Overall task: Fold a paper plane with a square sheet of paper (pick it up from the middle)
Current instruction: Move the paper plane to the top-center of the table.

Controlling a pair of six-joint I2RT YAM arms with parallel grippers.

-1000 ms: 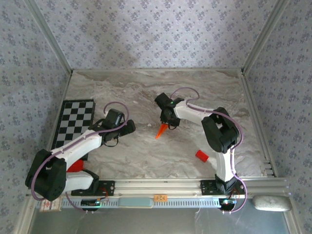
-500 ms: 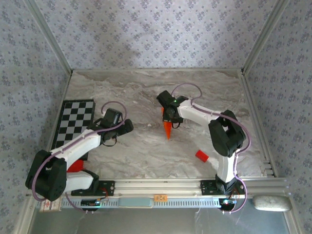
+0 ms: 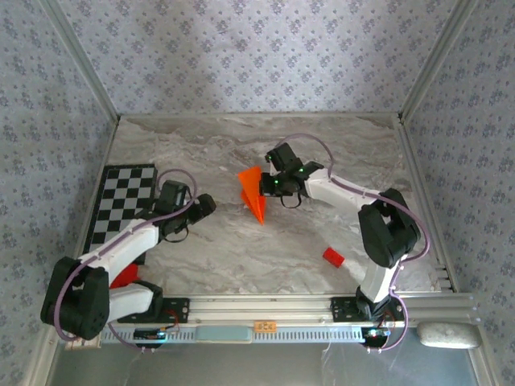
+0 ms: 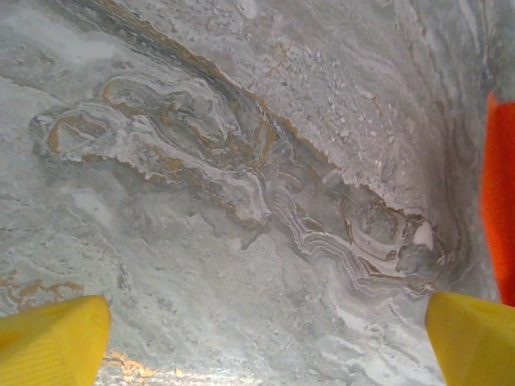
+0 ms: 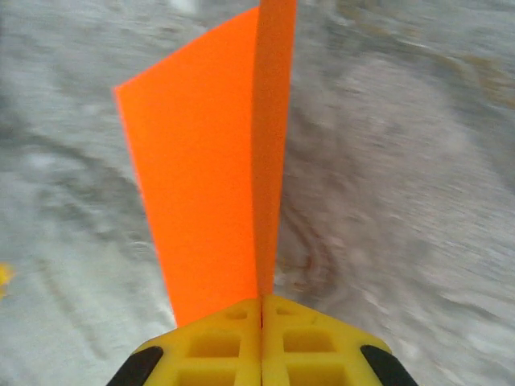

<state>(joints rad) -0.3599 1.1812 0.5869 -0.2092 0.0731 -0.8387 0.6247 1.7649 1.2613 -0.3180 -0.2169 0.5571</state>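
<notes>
we see right gripper clenched on paper plane | plane mid-table, nose pointing near | left gripper spread wide, nothing between, left of plane over table

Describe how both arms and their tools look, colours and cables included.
The left arm and right arm have white link shells, black joints and bases, and a thin lilac cable looping alongside. The left tool and right tool carry bright yellow fingers; the right's show a moulded grid pattern with black behind.

marble table bears a checkerboard mat and red block.
</notes>
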